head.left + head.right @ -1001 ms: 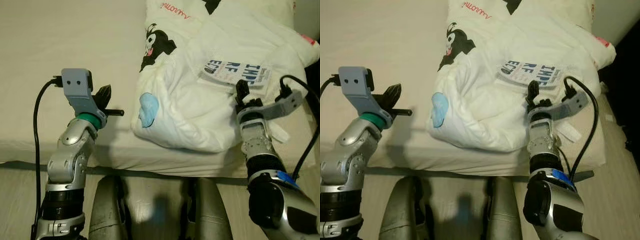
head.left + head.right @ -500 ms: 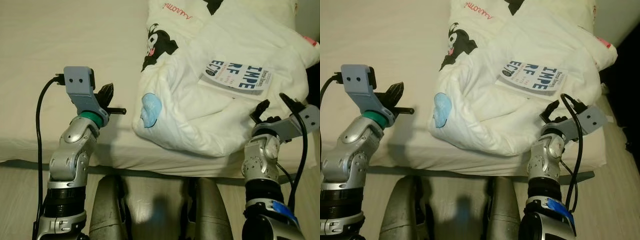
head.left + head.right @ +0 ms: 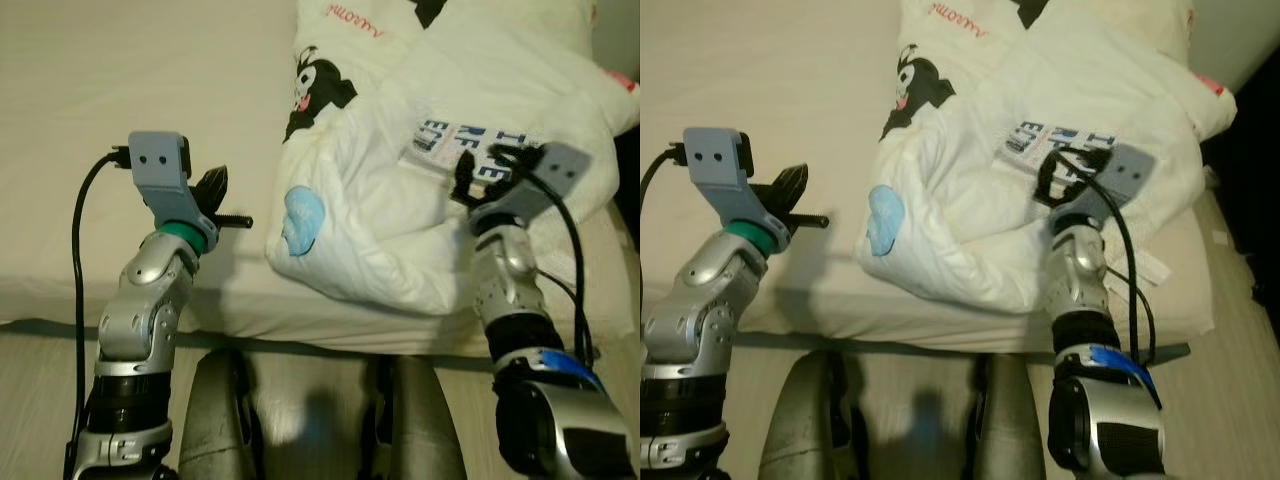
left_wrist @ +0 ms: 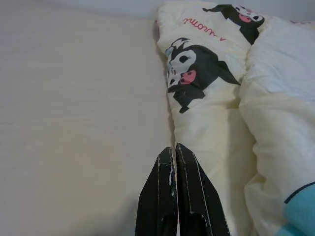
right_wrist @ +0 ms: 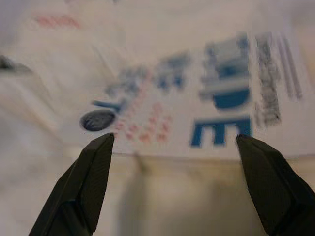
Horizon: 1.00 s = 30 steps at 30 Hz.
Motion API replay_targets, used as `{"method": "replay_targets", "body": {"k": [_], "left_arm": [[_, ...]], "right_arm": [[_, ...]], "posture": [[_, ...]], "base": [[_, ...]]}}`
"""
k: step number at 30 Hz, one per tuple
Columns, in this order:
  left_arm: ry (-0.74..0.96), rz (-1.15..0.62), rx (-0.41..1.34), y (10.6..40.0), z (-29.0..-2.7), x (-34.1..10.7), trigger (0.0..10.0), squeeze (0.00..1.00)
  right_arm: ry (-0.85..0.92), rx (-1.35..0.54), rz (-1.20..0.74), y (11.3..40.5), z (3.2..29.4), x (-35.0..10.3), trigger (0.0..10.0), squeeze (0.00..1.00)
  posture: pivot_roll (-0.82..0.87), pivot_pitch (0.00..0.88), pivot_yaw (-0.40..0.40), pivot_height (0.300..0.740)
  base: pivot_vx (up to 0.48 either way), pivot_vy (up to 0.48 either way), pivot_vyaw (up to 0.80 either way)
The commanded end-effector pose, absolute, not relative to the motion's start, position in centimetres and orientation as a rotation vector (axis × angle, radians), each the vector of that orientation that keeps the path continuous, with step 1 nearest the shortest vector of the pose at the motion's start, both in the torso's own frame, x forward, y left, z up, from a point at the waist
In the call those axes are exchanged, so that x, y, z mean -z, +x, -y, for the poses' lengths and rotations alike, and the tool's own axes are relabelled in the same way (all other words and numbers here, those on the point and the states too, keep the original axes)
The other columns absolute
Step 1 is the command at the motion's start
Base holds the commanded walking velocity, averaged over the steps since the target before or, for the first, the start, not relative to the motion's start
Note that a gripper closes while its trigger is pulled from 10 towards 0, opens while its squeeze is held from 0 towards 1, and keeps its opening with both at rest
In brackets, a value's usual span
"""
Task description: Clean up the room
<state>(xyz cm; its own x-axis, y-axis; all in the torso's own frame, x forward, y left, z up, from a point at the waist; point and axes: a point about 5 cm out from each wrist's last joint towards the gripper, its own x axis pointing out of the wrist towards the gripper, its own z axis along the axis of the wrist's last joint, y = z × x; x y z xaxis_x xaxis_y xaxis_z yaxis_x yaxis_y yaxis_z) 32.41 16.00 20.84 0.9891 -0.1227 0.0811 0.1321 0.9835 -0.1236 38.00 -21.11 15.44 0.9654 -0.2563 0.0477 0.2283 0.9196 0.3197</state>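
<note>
A: Left eye view, starting on the left: the left hand (image 3: 222, 200) hovers over the near part of the cream bed (image 3: 120, 110), its black fingers pressed flat together, nothing between them.

B: And the left wrist view backs that up, the two fingers (image 4: 167, 191) closed to a point just beside the edge of the white comforter (image 4: 206, 123).

A: Moving right, that comforter (image 3: 400, 200) is heaped on the right half of the bed, cartoon character print (image 3: 315, 85) at the far side, pale blue patch (image 3: 298, 218) near its left edge.

B: On top of the heap lies a white booklet (image 3: 470, 150) with big blue letters.

A: The right hand (image 3: 478, 178) is right at the booklet's near edge.

B: Right wrist view, blurred: fingers (image 5: 88, 182) spread wide, booklet (image 5: 197, 98) just beyond them, nothing gripped.
</note>
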Motion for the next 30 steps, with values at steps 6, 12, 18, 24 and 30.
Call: {"method": "replay_targets", "body": {"k": [6, 12, 18, 24, 30], "left_arm": [[-0.124, 0.050, 0.118, 31.9, -16.2, -20.2, 10.0, 0.00], [-0.124, 0.045, 0.125, 32.1, -16.0, -20.2, 10.0, 0.00], [-0.126, 0.044, 0.133, 32.3, -15.8, -20.3, 10.0, 0.00], [-0.125, 0.047, 0.130, 32.2, -15.9, -20.4, 10.0, 0.00], [-0.125, 0.048, 0.126, 32.1, -15.9, -20.4, 10.0, 0.00]], "right_arm": [[0.465, 0.465, 0.048, 37.0, 24.0, -14.0, 10.0, 0.00], [0.341, 0.536, 0.119, 36.8, 25.6, -15.2, 10.0, 0.00], [0.379, 0.564, 0.101, 36.6, 26.0, -14.7, 10.0, 0.00], [0.501, 0.370, 0.082, 37.6, 24.3, -14.5, 10.0, 0.00], [0.492, 0.290, 0.045, 38.0, 23.3, -14.3, 10.0, 0.00]], "posture": [[0.08, 0.242, 0.039, 0.585], [0.07, 0.243, 0.045, 0.585], [0.07, 0.241, 0.047, 0.585], [0.08, 0.235, 0.045, 0.585], [0.09, 0.234, 0.044, 0.585]], "base": [[0.000, 0.000, 0.00], [0.000, 0.000, 0.00], [0.000, 0.000, 0.00], [0.000, 0.000, 0.00], [0.000, 0.000, 0.00]]}}
